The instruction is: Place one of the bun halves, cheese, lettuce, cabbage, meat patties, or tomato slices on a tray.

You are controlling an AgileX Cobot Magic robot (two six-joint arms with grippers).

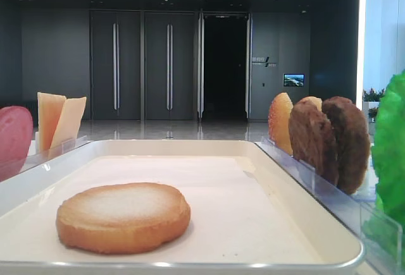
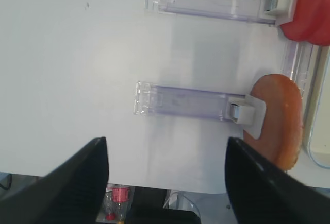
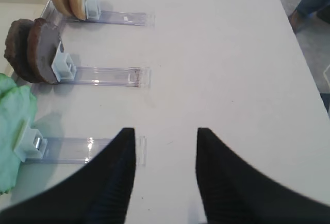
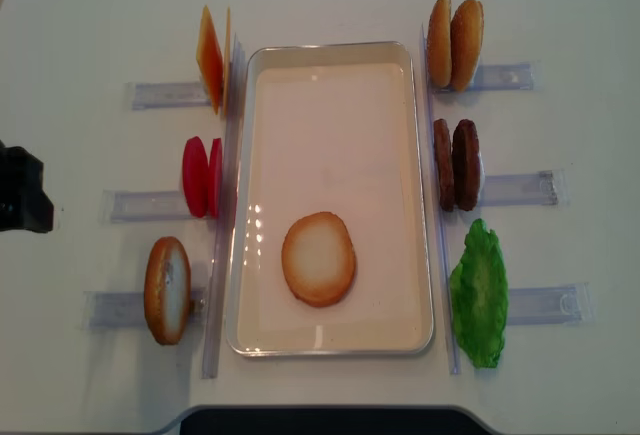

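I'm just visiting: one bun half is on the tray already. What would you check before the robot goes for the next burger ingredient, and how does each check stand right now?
1. Bun half lies flat inside the tray, clear of the rim: ok.
2. Left gripper open and holding nothing: ok.
3. Right gripper open and holding nothing: ok.
4. Meat patties upright in their clear holder, easy to pinch: ok.
5. Tomato slices and cheese standing in their holders to the left of the tray: ok.
6. Lettuce seated properly in its holder: ok.
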